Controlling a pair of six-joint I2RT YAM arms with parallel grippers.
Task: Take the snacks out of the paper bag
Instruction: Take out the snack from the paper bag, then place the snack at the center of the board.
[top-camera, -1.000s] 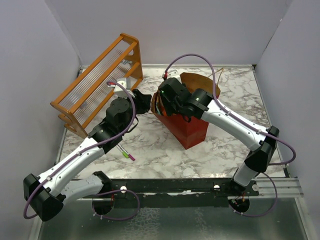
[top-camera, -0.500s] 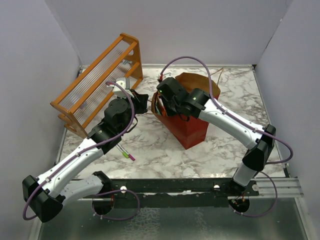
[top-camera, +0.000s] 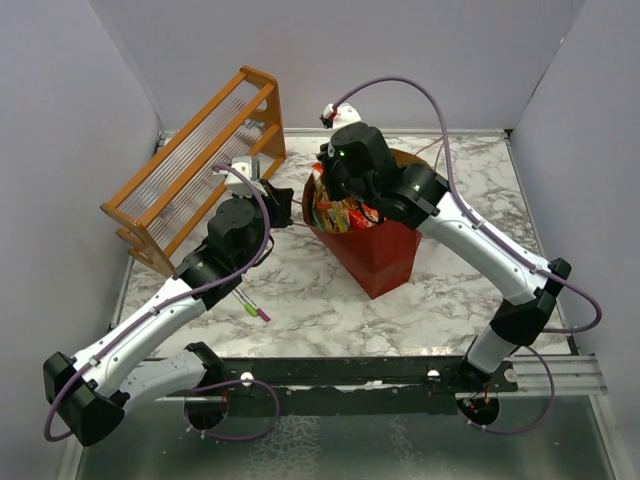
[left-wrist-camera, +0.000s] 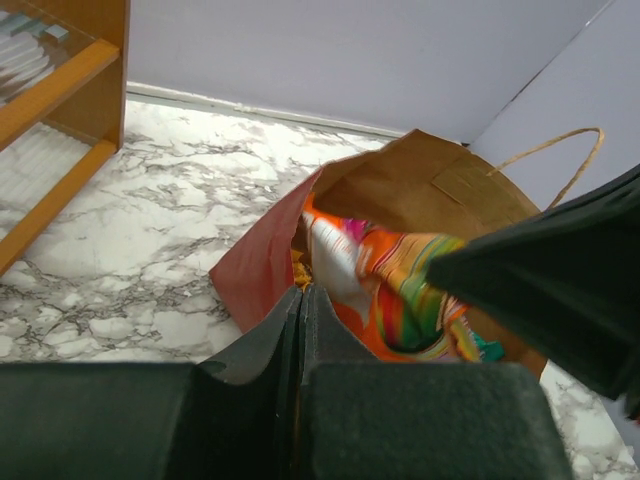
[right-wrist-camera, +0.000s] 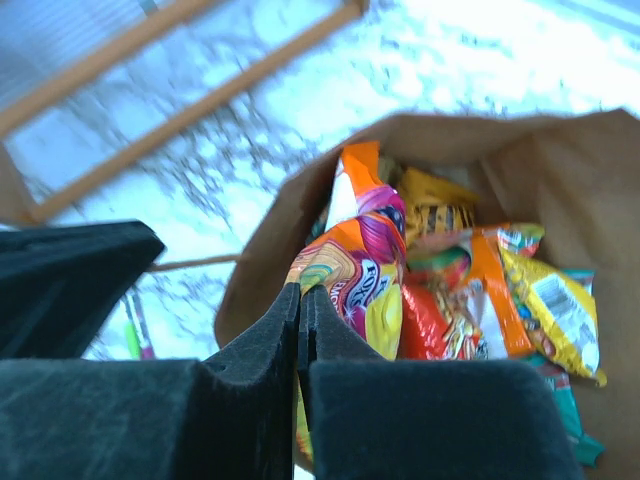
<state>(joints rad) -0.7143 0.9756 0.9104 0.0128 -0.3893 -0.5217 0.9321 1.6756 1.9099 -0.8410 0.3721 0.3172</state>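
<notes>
Now, both grips set at the paper bag (top-camera: 378, 258).
The right fingers (right-wrist-camera: 250, 400) pinch the orange packet (right-wrist-camera: 340, 268), upright just beyond their tips, other snacks (right-wrist-camera: 480, 290) to their right; the left fingers (left-wrist-camera: 250, 400) clamp the bag's handle.

This looks like a robot test cell in a lab. Plain pale panels (top-camera: 400, 60) wall in a marble-patterned surface (top-camera: 440, 290) on three sides. A left arm (top-camera: 170, 300) and a right arm (top-camera: 480, 250), both white and black, are bolted to a black rail (top-camera: 340, 372) at the near edge, trailing purple cables (top-camera: 400, 85). The props are few: a wooden rack (top-camera: 190, 170), a paper bag (top-camera: 380, 255) of snack packets (top-camera: 340, 212) and two markers (top-camera: 255, 308).
</notes>
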